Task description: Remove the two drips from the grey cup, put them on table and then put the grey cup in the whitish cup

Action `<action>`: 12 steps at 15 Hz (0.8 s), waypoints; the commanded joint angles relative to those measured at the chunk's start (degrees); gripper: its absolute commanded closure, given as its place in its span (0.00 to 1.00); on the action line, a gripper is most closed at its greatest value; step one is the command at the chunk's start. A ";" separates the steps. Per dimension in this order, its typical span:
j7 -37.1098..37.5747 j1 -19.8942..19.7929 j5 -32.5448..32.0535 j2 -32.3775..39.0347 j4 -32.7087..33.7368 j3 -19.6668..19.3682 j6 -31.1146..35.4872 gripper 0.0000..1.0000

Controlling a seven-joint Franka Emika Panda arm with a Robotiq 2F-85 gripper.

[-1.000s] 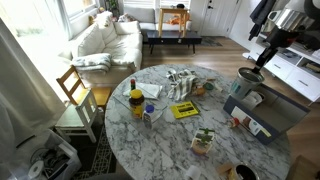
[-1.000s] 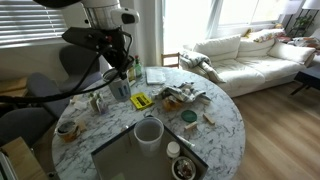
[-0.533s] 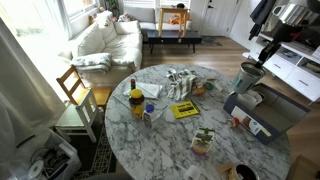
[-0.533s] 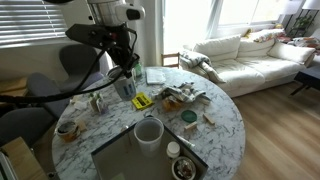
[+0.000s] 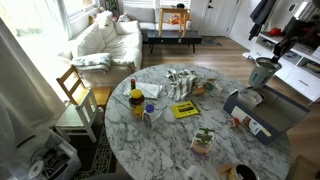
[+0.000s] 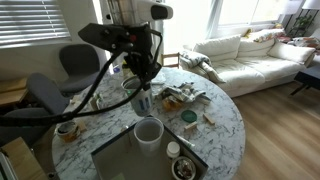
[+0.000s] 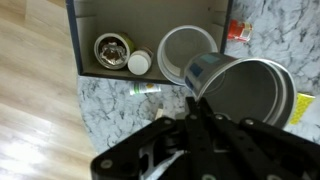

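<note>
The gripper (image 7: 197, 106) is clamping the grey cup (image 7: 245, 90) by its wall, with the fingers pinching the rim. The wrist view is showing the cup's open mouth and pale inner wall. In both exterior views the cup is hanging in the air below the gripper (image 5: 271, 62), clear of the table (image 5: 170, 140). It is not touching any surface.

The whitish cup (image 7: 184, 52) is sitting upright inside a shallow grey box (image 7: 73, 42), which is resting on the marble top. In the wrist view the grey cup is overlapping the whitish cup's near edge. In an exterior view the grey cup (image 6: 143, 101) is hovering just behind the whitish cup (image 6: 148, 132).

A round metal tin (image 7: 113, 50) and a small white cap (image 7: 140, 63) are lying in the same box, beside the whitish cup. A yellow booklet (image 5: 185, 110) is lying flat near the table's centre. The two drips are not appearing clearly enough to be located in any view.
</note>
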 commanded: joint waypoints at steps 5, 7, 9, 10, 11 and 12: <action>-0.76 -1.59 -0.73 8.50 4.86 -0.43 -2.72 0.99; -0.96 -1.85 -0.81 10.26 5.44 -0.39 -2.21 0.99; -1.56 -2.05 -0.30 11.46 6.12 -0.33 -2.75 0.99; -1.96 -2.16 0.05 11.96 6.30 -0.28 -2.62 0.99; -2.53 -2.28 0.77 12.54 6.41 -0.21 -2.29 0.99; -2.86 -2.42 1.42 13.15 6.52 -0.17 -1.99 0.99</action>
